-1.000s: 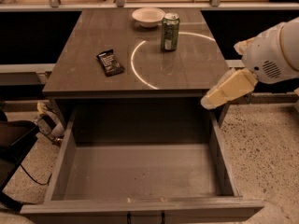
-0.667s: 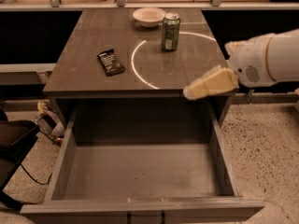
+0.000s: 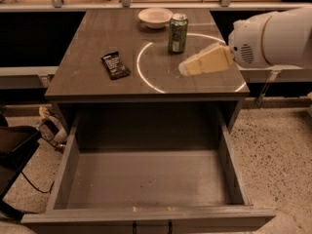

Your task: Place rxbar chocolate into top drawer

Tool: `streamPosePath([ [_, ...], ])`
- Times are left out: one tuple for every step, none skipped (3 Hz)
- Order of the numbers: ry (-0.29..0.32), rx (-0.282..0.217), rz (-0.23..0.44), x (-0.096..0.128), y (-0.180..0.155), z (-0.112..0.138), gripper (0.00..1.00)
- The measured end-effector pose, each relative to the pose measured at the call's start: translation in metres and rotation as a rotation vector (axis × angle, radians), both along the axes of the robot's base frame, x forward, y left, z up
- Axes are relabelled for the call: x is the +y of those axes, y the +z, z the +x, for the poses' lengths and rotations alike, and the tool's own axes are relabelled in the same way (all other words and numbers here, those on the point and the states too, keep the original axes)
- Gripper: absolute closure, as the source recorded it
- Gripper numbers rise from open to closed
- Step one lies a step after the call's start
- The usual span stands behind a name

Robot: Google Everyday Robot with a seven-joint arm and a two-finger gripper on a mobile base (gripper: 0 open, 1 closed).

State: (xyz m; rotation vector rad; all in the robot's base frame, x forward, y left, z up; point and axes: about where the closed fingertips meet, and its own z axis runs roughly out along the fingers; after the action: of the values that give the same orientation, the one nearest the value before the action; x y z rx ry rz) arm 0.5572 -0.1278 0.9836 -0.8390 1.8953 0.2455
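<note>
The rxbar chocolate (image 3: 115, 65), a small flat black wrapper with white lettering, lies on the left part of the cabinet top (image 3: 97, 38). The top drawer (image 3: 151, 179) is pulled fully open below it and holds nothing. My gripper (image 3: 187, 68), cream-coloured on a white arm, reaches in from the right and hovers over the right side of the cabinet top, well to the right of the bar and just in front of the green soda can (image 3: 178, 32).
A white bowl (image 3: 155, 17) stands at the back of the top, left of the can. A bright ring of light (image 3: 146, 77) lies on the surface. A dark chair and cables (image 3: 19, 150) sit at the left; speckled floor (image 3: 278, 145) at the right.
My gripper has swung left and up from beside the cabinet's right edge to over the top, near the can. The bar, can, bowl and drawer have not moved.
</note>
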Motion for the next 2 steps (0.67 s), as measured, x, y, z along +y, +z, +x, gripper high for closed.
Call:
streamPosePath([
  [0.002,0.000,-0.002,0.000,0.000,-0.001,0.00],
  [0.002,-0.024,0.005,0.029,0.007,0.016,0.00],
])
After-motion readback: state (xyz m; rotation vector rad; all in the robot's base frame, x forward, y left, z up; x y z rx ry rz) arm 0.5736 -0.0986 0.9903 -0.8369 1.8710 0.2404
